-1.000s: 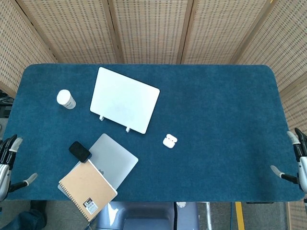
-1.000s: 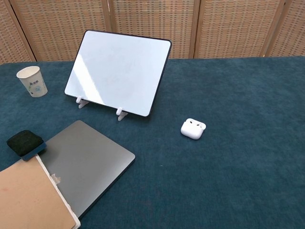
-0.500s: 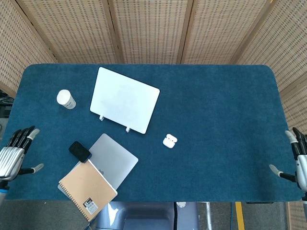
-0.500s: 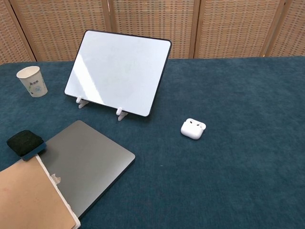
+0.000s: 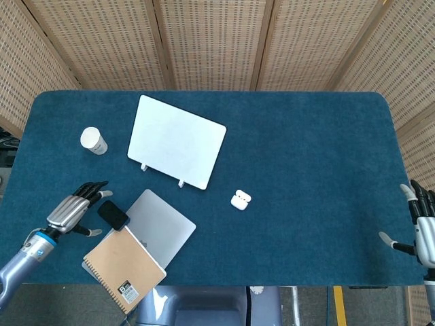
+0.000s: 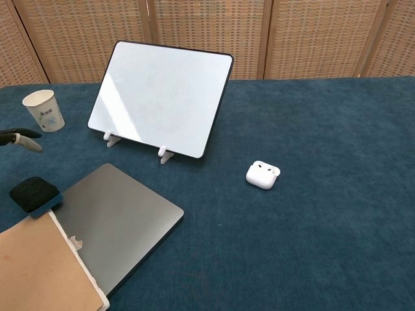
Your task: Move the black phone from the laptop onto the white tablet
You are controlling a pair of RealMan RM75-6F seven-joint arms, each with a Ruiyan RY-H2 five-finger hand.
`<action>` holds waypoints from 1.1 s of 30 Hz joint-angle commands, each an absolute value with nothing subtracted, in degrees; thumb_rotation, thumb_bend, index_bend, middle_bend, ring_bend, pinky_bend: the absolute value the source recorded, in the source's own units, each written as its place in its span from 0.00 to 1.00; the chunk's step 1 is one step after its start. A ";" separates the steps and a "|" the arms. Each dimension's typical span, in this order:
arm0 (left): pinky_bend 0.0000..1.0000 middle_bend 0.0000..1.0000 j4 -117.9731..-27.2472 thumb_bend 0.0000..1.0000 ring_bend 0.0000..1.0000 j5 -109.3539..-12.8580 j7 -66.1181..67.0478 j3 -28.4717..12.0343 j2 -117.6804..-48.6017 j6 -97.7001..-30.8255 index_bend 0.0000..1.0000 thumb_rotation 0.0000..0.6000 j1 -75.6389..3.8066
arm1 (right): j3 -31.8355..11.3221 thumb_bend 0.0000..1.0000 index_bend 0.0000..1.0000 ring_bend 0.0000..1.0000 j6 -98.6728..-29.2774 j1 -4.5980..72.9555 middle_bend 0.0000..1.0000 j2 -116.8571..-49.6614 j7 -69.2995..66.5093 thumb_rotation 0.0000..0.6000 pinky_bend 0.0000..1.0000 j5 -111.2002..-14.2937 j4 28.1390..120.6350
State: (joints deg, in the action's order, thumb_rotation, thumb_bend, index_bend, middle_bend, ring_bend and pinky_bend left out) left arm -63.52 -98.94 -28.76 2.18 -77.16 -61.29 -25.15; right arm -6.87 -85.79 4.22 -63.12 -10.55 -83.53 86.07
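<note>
Paper cup [image 5: 94, 140] beyond left hand [image 5: 73, 209]. Brown notebook [image 5: 124, 267] near it, toward table edge. White earbud case [image 5: 240, 200] far right of it.

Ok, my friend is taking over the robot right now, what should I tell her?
Left hand: open, holds nothing, beside the black phone, not touching it.
Right hand: open, holds nothing, at the table's right edge.
The phone lies on the edge of the closed laptop. The white tablet leans on its stand, nothing on it.
Done: no object moved.
Left: grip the phone, lift it, put it on the tablet.
</note>
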 commanded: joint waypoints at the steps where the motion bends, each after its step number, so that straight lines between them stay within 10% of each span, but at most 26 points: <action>1: 0.00 0.05 -63.42 0.00 0.00 -98.93 -26.43 2.20 -78.59 -60.64 0.19 1.00 -26.17 | -6.89 0.00 0.00 0.00 -85.76 4.22 0.00 -63.04 -10.81 1.00 0.00 -83.50 86.00; 14: 0.10 0.10 -64.13 0.01 0.04 -94.94 -20.23 1.51 -81.74 -55.69 0.23 1.00 -28.63 | -7.08 0.00 0.00 0.00 -85.60 4.25 0.00 -62.69 -12.31 1.00 0.00 -83.32 85.61; 22: 0.33 0.36 -62.84 0.11 0.38 -93.69 -19.03 0.92 -84.43 -57.64 0.47 1.00 -28.65 | -7.15 0.00 0.00 0.00 -85.64 4.22 0.00 -62.62 -12.70 1.00 0.00 -83.25 85.52; 33: 0.40 0.46 -58.91 0.15 0.46 -93.94 -17.12 0.26 -87.21 -64.62 0.59 1.00 -27.41 | -7.08 0.00 0.00 0.00 -85.68 4.22 0.00 -62.55 -12.97 1.00 0.00 -83.43 85.51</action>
State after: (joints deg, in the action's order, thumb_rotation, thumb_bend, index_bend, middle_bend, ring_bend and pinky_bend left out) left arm -59.29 -93.95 -17.47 0.61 -87.05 -63.49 -27.68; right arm -7.08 -85.68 4.22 -62.56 -12.97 -83.43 85.51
